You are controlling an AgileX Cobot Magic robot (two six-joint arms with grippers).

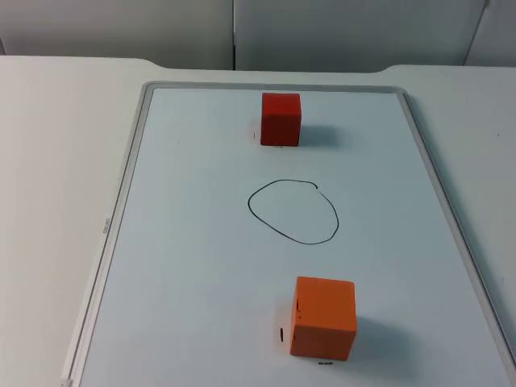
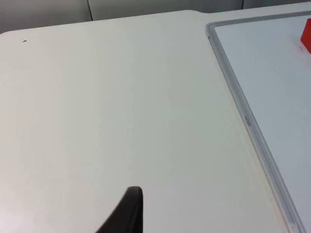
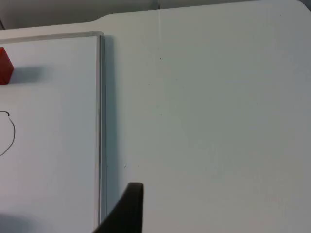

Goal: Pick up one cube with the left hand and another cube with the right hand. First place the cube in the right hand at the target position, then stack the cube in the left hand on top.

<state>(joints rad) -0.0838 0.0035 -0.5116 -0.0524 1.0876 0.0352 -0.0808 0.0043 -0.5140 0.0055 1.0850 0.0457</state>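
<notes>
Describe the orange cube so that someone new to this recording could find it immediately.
Start at the whiteboard lying on the white table. Find the hand-drawn black circle at its middle. The orange cube sits on the near side of it, lighter than the red cube on the far side.

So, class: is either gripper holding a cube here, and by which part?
Nothing is held. The red cube and the orange cube both sit untouched on the whiteboard, either side of the drawn circle.

A whiteboard with a pale grey frame is laid flat on the white table. Behind the table, a grey partition wall is seen.
</notes>
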